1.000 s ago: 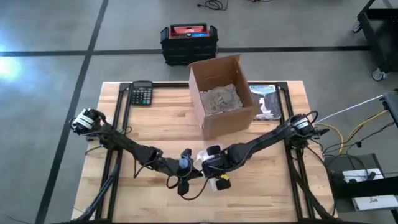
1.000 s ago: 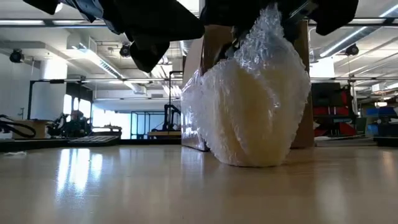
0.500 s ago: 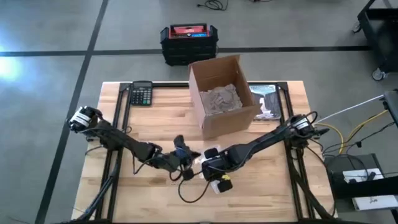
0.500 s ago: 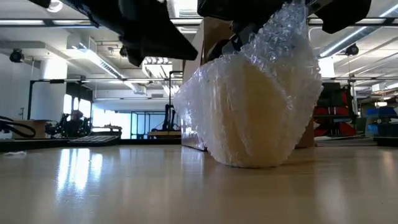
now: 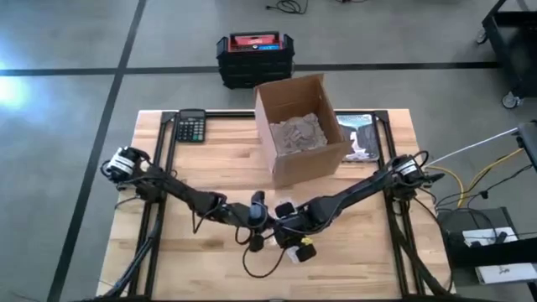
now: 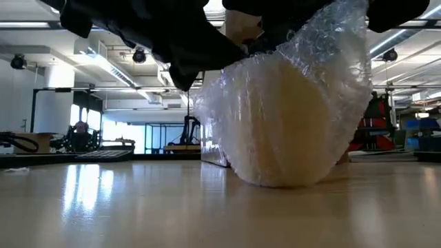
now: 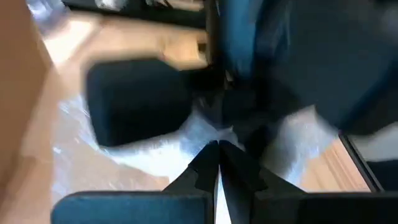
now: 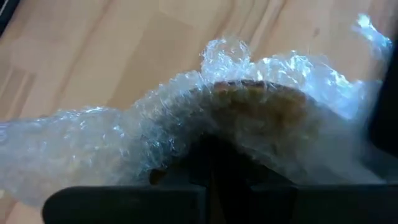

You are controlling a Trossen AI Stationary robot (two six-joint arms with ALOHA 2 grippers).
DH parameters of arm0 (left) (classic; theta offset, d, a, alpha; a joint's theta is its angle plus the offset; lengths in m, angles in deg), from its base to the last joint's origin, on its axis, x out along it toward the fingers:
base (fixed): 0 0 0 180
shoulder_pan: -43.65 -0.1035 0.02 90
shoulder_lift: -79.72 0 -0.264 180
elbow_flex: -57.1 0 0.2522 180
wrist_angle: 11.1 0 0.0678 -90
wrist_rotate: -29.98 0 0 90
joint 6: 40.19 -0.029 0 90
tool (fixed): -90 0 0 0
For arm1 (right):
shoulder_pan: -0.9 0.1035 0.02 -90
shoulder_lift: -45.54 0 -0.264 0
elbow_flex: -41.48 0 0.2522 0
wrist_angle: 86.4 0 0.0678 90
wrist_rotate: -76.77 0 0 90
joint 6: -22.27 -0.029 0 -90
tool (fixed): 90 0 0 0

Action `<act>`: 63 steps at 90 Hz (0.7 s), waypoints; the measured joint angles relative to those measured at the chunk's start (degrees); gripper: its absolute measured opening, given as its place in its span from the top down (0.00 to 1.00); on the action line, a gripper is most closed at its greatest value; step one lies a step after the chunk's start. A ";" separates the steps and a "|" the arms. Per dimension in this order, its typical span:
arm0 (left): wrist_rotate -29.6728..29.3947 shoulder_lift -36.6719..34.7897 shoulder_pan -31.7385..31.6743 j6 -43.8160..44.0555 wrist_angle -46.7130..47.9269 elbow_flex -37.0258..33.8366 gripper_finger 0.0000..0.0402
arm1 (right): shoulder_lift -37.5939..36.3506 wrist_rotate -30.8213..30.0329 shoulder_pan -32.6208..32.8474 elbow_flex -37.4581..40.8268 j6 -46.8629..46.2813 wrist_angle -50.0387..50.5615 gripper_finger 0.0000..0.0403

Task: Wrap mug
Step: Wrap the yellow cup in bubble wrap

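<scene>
We have the mug (image 6: 289,124) standing on the table (image 5: 201,168) near its front edge, in front of the cardboard box (image 5: 299,127), and already swathed in bubble wrap (image 6: 331,48) that bunches above its rim. Our two arms meet right over it. The right gripper (image 5: 294,239) comes in from the right side, and its fingers look clenched on the gathered wrap at the top of the mug, as the right wrist view suggests. The left gripper (image 5: 257,225) sits just beside it on the left, its fingers (image 7: 205,168) pressed together, seemingly pinching a fold of the film. We judge the main risk to be the wrap springing back open if either pinch slips, since bubble film is slick and nothing visibly secures it. A second risk is tipping: any sideways tug at the top could rock the mug or drag it across the table. A third is our own arms, which are so close together here that a careless move could knock one gripper into the other.
</scene>
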 joint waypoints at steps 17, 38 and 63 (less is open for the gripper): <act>-0.20 1.65 0.20 2.21 -0.87 0.16 1.00 | -6.05 -0.02 -0.04 0.07 -5.11 2.44 0.99; 0.02 1.75 0.20 2.21 -2.59 0.07 1.00 | -14.15 -7.37 -0.01 -0.04 -12.56 6.13 0.99; 0.05 1.77 0.19 2.20 -2.71 0.05 1.00 | -6.09 -9.70 -0.15 -0.13 -12.94 3.78 0.99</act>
